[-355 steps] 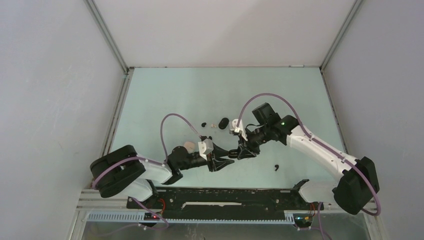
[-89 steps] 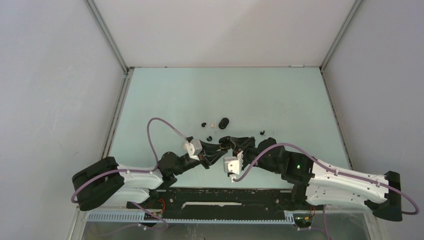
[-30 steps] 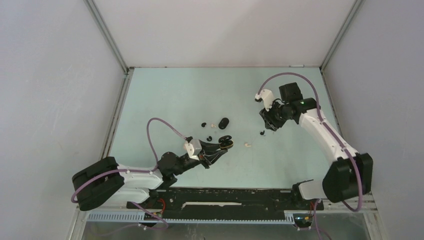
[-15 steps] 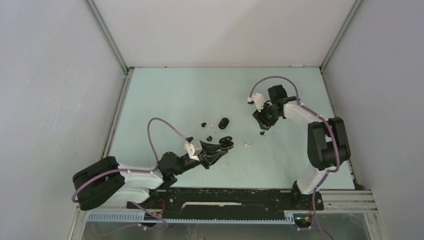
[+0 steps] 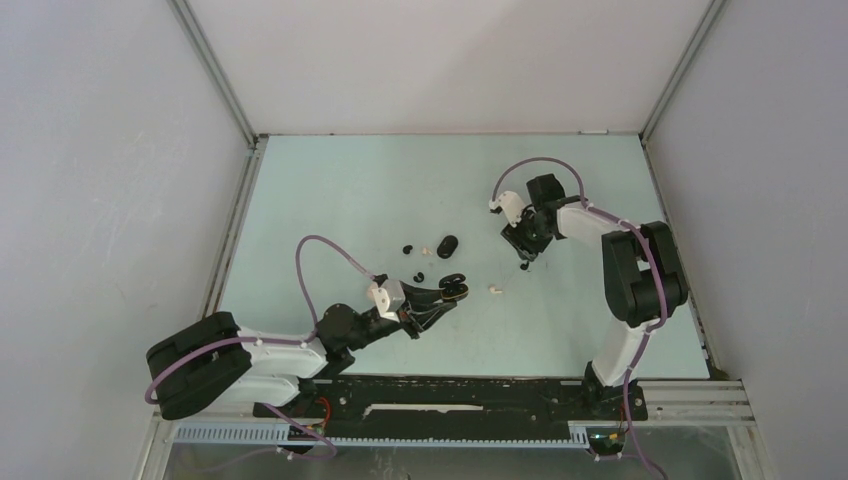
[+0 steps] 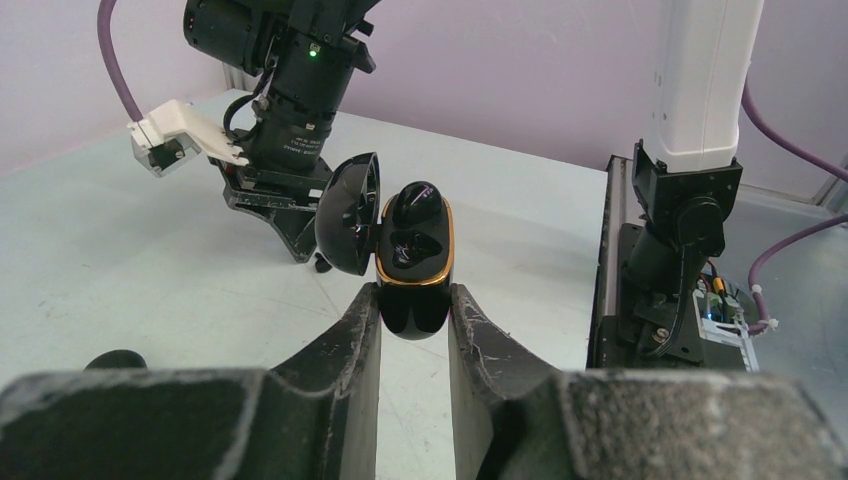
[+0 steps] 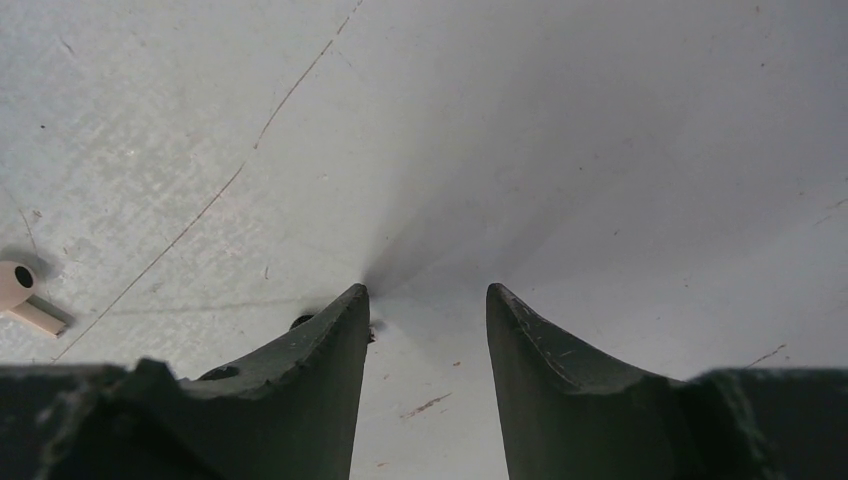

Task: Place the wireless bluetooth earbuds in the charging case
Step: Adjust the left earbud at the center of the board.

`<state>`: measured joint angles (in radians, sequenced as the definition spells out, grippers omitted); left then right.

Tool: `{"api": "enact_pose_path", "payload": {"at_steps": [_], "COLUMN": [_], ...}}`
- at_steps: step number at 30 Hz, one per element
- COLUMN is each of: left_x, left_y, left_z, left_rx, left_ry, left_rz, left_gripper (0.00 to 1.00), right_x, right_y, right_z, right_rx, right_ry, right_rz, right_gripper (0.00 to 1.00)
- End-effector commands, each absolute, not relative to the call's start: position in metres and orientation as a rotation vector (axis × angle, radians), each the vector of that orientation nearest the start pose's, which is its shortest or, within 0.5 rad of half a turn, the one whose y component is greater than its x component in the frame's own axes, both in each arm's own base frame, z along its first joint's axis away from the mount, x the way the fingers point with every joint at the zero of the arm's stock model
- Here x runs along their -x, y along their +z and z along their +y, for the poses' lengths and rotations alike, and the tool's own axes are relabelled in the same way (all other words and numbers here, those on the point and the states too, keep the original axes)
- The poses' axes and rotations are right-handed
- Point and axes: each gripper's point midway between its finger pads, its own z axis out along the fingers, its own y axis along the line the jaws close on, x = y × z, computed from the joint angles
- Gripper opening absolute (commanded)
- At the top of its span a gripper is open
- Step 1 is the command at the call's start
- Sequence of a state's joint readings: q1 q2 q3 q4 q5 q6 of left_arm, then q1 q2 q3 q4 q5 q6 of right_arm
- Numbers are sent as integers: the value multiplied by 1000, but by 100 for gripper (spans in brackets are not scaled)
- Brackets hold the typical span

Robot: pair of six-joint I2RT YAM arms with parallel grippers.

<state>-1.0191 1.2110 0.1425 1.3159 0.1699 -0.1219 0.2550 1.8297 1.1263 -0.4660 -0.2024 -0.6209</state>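
My left gripper [image 5: 443, 294] is shut on the open black charging case [image 6: 414, 270], which has a gold rim and its lid [image 6: 348, 213] swung left. One black earbud [image 6: 417, 203] sits in the case. My right gripper [image 5: 524, 248] is open, with its tips down at the table. In the right wrist view [image 7: 425, 297] a black earbud [image 7: 300, 321] lies just outside the left finger, mostly hidden. A whitish earbud [image 5: 493, 290] lies between the two grippers and also shows in the right wrist view [image 7: 22, 290].
A closed black case [image 5: 447, 245] lies on the pale green table [image 5: 380, 190], with a black earbud [image 5: 408, 248] and a whitish one [image 5: 425, 250] to its left. Another black earbud [image 5: 419, 275] lies near my left gripper.
My right arm has folded and moved its gripper away from the left one and down onto the table by the black earbud. The left gripper and case have moved up a little.
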Motion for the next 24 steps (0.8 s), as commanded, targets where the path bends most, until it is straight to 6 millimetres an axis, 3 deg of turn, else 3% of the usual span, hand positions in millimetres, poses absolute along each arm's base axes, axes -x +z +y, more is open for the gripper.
{"api": "enact_pose_path", "payload": {"at_steps": [1,8,18,24], "left_x": [-147,-146,-143,-143], "left_y": [207,208,210,210], "left_z": [-315,-316,-316,-315], "left_rx": [-752,-755,-759,-759], "left_ry": [-1086,-1098,-1108,-1104], "left_rz": [1133,1130,1122,1122], "left_gripper": [0,0,0,0], "right_x": [-360,-338,-308,-313], "right_y": [9,22,11,11], "right_z": [89,91,109,114], "right_rx": [1240,1232,1333,1313], "right_ry": [107,171,194,184], "right_rz": [2469,2501,2512,2491], "right_gripper": [49,47,46,46]}}
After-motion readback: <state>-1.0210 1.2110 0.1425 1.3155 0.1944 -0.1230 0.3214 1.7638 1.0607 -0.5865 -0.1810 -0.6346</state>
